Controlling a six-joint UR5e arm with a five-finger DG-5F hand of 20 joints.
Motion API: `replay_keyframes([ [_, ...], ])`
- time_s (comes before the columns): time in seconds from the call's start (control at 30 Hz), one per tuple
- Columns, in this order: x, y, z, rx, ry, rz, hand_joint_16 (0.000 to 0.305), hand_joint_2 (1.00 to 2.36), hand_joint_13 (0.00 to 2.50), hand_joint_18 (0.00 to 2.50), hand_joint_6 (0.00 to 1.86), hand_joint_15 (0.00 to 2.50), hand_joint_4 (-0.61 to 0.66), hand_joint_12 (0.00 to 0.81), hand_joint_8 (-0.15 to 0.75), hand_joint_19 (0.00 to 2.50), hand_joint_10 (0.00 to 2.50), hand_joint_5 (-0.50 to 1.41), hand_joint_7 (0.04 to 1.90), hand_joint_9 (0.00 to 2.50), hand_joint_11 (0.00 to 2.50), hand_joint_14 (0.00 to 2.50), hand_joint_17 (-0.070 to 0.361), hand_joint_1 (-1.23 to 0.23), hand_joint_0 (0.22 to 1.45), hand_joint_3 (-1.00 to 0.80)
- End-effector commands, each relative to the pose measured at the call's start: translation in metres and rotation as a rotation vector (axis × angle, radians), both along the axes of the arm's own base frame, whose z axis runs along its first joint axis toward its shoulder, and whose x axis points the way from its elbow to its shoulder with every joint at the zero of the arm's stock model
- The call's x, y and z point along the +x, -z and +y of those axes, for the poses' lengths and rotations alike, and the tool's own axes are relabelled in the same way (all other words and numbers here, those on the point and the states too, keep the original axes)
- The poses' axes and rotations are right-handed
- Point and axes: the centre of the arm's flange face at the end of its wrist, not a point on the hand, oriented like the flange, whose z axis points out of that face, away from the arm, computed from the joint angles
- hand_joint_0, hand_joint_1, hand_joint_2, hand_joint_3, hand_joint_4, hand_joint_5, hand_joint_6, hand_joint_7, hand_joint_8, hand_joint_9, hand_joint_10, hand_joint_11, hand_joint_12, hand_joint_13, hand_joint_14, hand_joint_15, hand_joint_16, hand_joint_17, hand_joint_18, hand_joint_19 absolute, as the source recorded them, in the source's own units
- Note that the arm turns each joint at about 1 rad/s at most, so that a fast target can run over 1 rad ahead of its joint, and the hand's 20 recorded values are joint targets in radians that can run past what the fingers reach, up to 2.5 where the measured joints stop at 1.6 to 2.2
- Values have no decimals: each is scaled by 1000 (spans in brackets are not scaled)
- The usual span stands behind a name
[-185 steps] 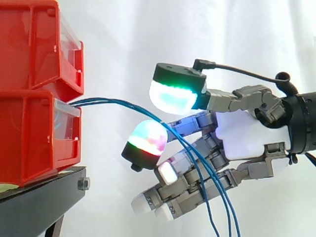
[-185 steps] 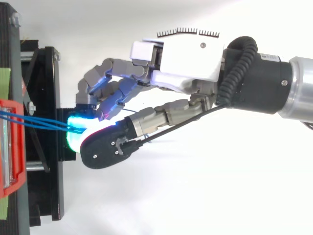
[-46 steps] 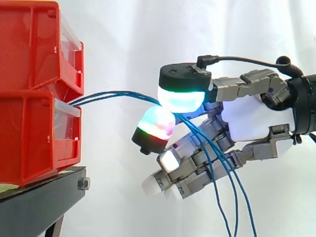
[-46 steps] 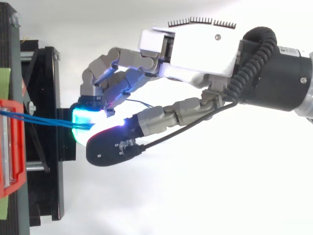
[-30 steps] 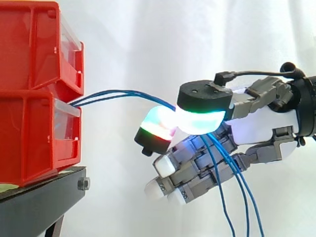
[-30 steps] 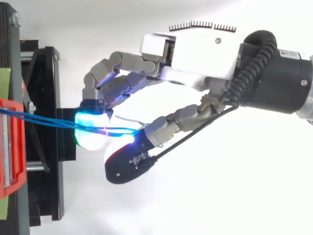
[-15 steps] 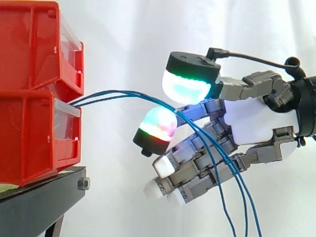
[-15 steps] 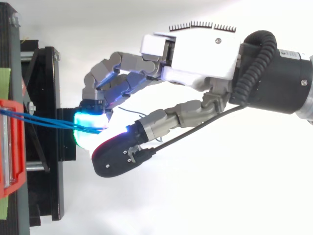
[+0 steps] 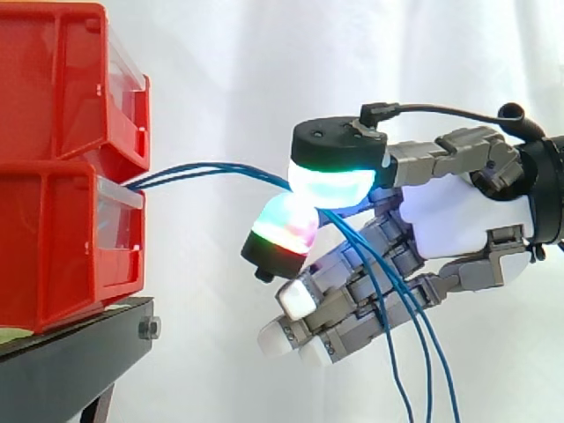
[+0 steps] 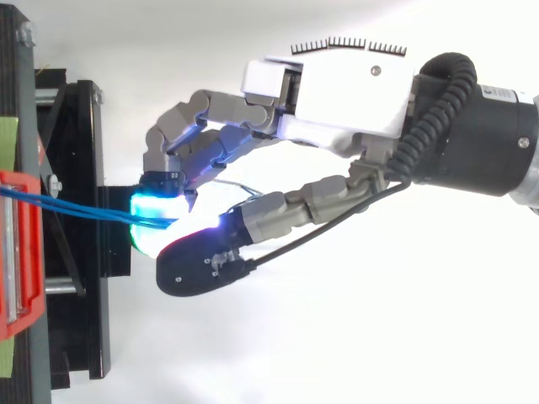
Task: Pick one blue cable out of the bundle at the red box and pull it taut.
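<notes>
Blue cables (image 9: 203, 166) are what you are watching: a few thin, glossy blue strands lying close together. They leave the clear front of the lower red bin (image 9: 53, 247), which sits at the edge of the black stand (image 9: 70, 352) that faces the hand (image 9: 458, 216). From there they bow gently upward across the gap instead of running straight. They crest before the hand and slope down to it, where the cyan-green thumb pad (image 9: 333, 185) is closed down against a red-and-green fingertip pad (image 9: 284, 227) with the strands between them, so the hand is pinching the bundle. You cannot tell how many strands are actually caught, because the pads hide that spot. Past the pinch the strands hang across the other curled fingers and are cut off at the bottom of the side view. Small print on the arm's wrist (image 10: 488, 109) is too small to read.
</notes>
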Motion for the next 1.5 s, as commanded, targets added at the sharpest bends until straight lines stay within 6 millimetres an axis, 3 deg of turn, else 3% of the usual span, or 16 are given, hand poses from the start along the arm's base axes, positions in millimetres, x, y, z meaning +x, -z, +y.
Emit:
replay_keyframes([
  [0.0, 0, 0, 0, 1, 0, 0, 51, 1016, 397, 374, 929, 178, -124, 335, 304, 93, 11, -181, 1039, 680, 616, 8, 115, -903, 726, -195],
  [0.07, 0, 0, 0, 1, 0, 0, 50, 1013, 379, 372, 926, 162, -99, 332, 286, 78, 9, -187, 1082, 650, 589, 7, 114, -921, 760, -286],
  [0.1, 0, 0, 0, 1, 0, 0, 50, 1011, 368, 370, 927, 157, -95, 330, 280, 79, 11, -187, 1033, 640, 578, 6, 113, -919, 770, -338],
  [0.13, 0, 0, 0, 1, 0, 0, 50, 1000, 362, 381, 918, 141, -72, 331, 275, 60, 11, -185, 920, 622, 558, 5, 113, -962, 746, -500],
  [0.37, -1, 0, 0, 0, 0, 4, 54, 1000, 350, 347, 889, 167, -19, 351, 292, 103, 10, -172, 889, 635, 566, 6, 121, -851, 504, -500],
  [0.5, -1, 0, 0, 0, 2, 7, 55, 1000, 343, 328, 882, 169, -6, 353, 303, 121, 10, -168, 886, 657, 554, 6, 123, -703, 502, -500],
  [0.53, -1, 0, 0, 1, 2, 7, 52, 1000, 337, 310, 878, 173, -2, 337, 290, 128, 9, -170, 906, 656, 570, 7, 116, -669, 556, -500],
  [0.83, -1, 0, 0, 1, 2, 5, 56, 1011, 363, 337, 903, 181, 38, 356, 319, 121, 7, -178, 910, 679, 573, 8, 126, -674, 595, -188],
  [1.03, -1, 0, 0, 1, 2, 7, 60, 1006, 387, 366, 925, 187, 60, 377, 348, 113, 5, -177, 876, 703, 596, 6, 135, -718, 616, -93],
  [1.1, -1, 2, 0, 1, 2, 9, 56, 1012, 373, 340, 926, 183, 38, 357, 330, 116, 7, -183, 871, 682, 605, 7, 125, -773, 628, -119],
  [1.23, -1, 0, 0, 1, 2, 7, 51, 1000, 361, 331, 917, 180, 42, 335, 296, 115, 11, -188, 883, 648, 601, 7, 115, -908, 625, -500],
  [1.33, -1, 0, 0, 1, 0, 7, 54, 1000, 366, 338, 913, 182, 52, 346, 304, 130, 8, -182, 850, 658, 594, 7, 121, -828, 531, -500],
  [1.47, -1, 0, 0, 1, 2, 7, 53, 1000, 366, 332, 891, 185, 69, 343, 307, 137, 10, -169, 852, 693, 591, 7, 120, -666, 539, -500],
])
